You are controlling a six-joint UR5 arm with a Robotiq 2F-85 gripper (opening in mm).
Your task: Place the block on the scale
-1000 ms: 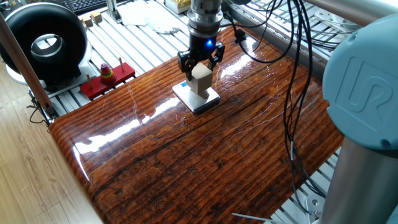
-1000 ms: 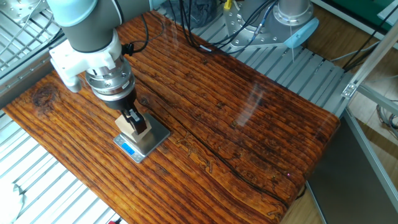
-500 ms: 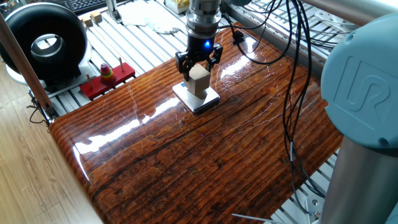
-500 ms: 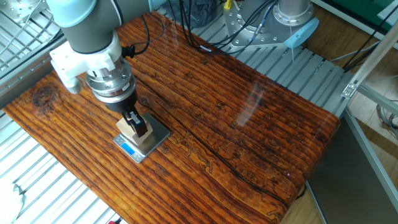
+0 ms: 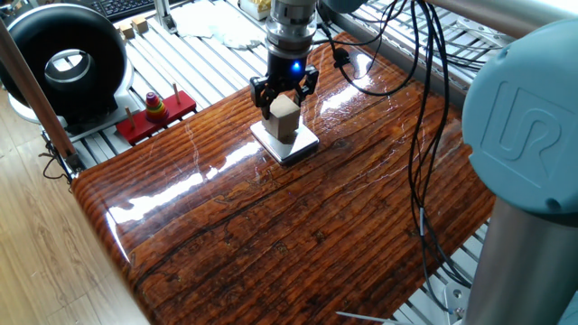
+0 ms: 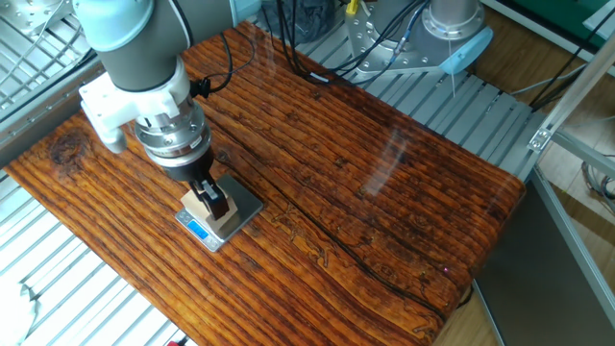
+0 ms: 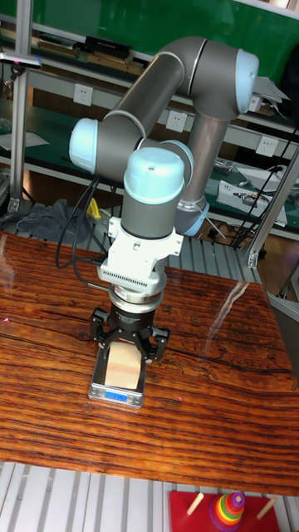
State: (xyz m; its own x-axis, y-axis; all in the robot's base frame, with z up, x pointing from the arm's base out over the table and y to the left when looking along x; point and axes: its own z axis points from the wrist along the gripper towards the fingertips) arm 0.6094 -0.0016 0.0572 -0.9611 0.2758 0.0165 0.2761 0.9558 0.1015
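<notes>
The block, a light tan wooden cube, stands upright between the fingers of my gripper, which is shut on its sides. Directly below it lies the scale, a thin white square plate on the wooden table. In the tall fixed view the block reaches down to the scale, whose blue display strip faces the camera. The block touches the plate. In the other fixed view my gripper hides most of the block over the scale.
A red base with coloured stacking rings sits off the table's left edge, near a black round device. A keyboard and a white cloth lie at the back. Black cables hang over the right side.
My gripper has shifted slightly left and towards the back with the block still in it, staying over the scale. Its fingers are about as far apart as before.
</notes>
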